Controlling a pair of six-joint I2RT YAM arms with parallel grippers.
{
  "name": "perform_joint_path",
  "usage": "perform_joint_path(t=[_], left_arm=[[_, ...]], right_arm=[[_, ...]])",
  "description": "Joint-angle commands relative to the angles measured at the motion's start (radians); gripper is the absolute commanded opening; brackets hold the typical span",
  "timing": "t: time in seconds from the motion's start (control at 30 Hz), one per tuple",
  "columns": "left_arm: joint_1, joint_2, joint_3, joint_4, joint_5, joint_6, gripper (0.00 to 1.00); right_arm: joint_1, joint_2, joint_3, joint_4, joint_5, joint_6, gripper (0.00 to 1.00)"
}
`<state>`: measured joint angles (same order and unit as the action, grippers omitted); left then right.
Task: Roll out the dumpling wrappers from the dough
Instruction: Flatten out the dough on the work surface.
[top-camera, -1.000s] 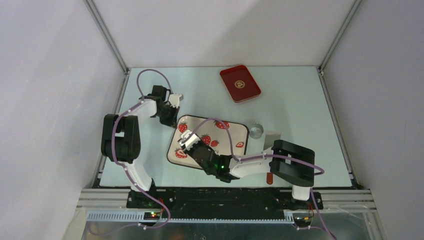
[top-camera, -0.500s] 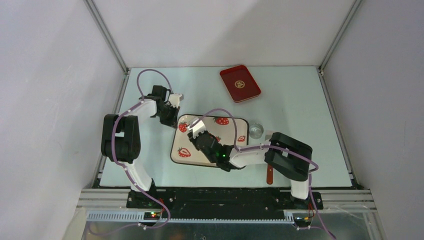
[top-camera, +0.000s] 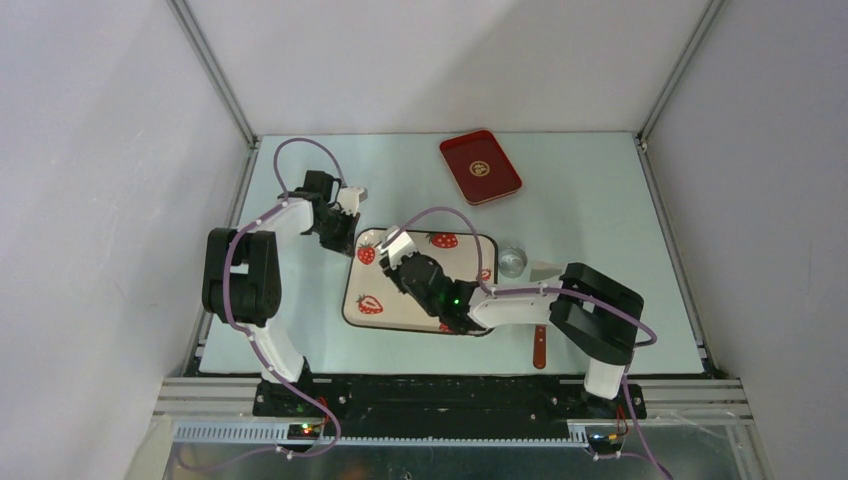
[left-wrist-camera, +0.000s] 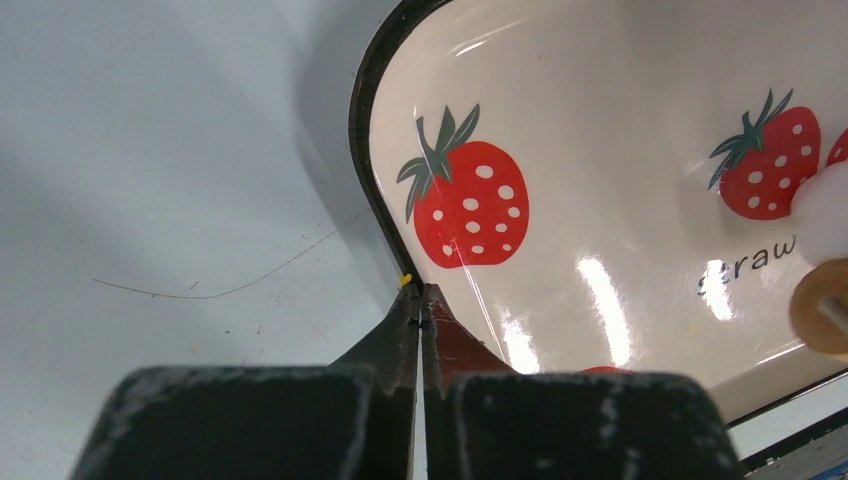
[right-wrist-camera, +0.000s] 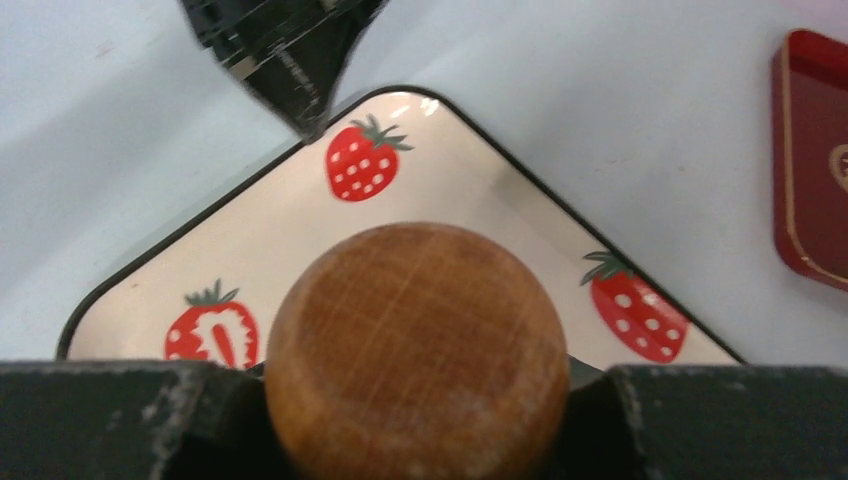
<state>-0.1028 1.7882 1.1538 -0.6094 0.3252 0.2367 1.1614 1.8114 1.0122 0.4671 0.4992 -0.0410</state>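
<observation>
My right gripper (top-camera: 397, 252) is shut on a wooden rolling pin (right-wrist-camera: 418, 345), whose round end fills the right wrist view between the black fingers (right-wrist-camera: 110, 420). It hovers low over the far left part of the strawberry tray (top-camera: 450, 300). My left gripper (left-wrist-camera: 420, 300) is shut, its tips touching the tray's rim (left-wrist-camera: 362, 170) at the left corner. The dough and the dumpling wrappers are hidden from me. In the left wrist view, at the right edge, the pin's end (left-wrist-camera: 820, 305) sits below a blurred white shape (left-wrist-camera: 825, 215) that I cannot identify.
A red tray (top-camera: 480, 166) lies at the back of the table. A small silvery cup (top-camera: 512, 261) and a pale wedge-shaped piece (top-camera: 546, 270) sit right of the strawberry tray. A reddish-brown stick (top-camera: 540, 350) lies near the front edge.
The right gripper carried the rolling pin from the tray's near left part toward its far left corner. The tray turned slightly squarer. The left arm stayed put.
</observation>
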Motion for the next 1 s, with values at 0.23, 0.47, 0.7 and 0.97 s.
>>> perform_joint_path(t=[0.23,0.47,0.7,0.97], left_arm=[[-0.010,0.004,0.006,-0.025,0.006,0.026,0.00],[-0.010,0.000,0.006,-0.025,0.006,0.026,0.00],[-0.010,-0.004,0.005,-0.028,0.007,0.027,0.00],[-0.010,-0.002,0.006,-0.028,0.013,0.026,0.00]], right_arm=[[-0.069,-0.090,0.016,0.019,0.006,0.010,0.00],[-0.083,-0.047,0.016,0.078,0.045,-0.012,0.00],[-0.078,0.015,0.017,0.036,0.009,0.028,0.00],[-0.020,0.094,0.016,0.177,0.156,-0.043,0.00]])
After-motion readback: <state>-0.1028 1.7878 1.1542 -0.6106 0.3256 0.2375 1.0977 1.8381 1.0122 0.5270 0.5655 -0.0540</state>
